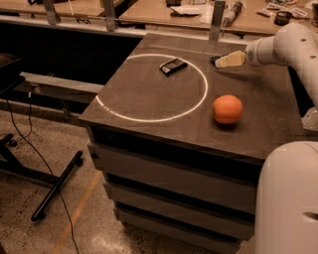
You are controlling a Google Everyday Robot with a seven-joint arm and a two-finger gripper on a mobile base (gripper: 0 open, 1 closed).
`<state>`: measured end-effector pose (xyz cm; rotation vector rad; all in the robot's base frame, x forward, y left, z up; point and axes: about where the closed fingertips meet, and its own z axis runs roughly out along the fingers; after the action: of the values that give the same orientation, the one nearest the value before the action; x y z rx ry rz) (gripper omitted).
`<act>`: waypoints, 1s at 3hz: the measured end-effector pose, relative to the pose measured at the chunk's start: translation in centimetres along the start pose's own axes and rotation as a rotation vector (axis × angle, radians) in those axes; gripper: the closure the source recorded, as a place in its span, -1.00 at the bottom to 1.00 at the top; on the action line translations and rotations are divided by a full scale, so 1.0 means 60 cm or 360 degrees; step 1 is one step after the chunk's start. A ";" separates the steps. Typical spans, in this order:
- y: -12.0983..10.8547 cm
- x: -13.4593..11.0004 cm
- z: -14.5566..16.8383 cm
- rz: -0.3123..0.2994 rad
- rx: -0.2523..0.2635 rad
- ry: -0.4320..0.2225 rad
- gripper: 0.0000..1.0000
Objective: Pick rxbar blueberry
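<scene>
The rxbar blueberry (pixel 173 66) is a thin flat dark bar with small pale print. It lies flat inside the white circle, towards its far side. An orange (pixel 227 109) sits on the table to the right, just outside the circle. My gripper (pixel 223 60) hangs low over the far right part of the table, pointing left. It is about a hand's width to the right of the bar and apart from it. A small dark shape (pixel 214 59) shows at the gripper's tip; I cannot tell what it is.
The dark table (pixel 149 104) bears a white circle (pixel 203 94) and stands on a drawer unit (pixel 174 188). Workbenches with clutter (pixel 198 10) and metal posts (pixel 214 20) run behind it. My white arm (pixel 293 44) and body (pixel 290 198) fill the right side. A stand and cables (pixel 54 186) lie on the floor at left.
</scene>
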<state>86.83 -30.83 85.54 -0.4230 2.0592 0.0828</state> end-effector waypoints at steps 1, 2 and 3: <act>0.002 0.000 0.001 0.0007 -0.0035 -0.0015 -1.00; 0.005 0.002 0.004 -0.0001 -0.0045 -0.0009 -1.00; 0.003 0.006 0.003 -0.0003 -0.0067 -0.0016 -1.00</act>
<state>86.73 -30.71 85.12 -0.4494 2.0503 0.1268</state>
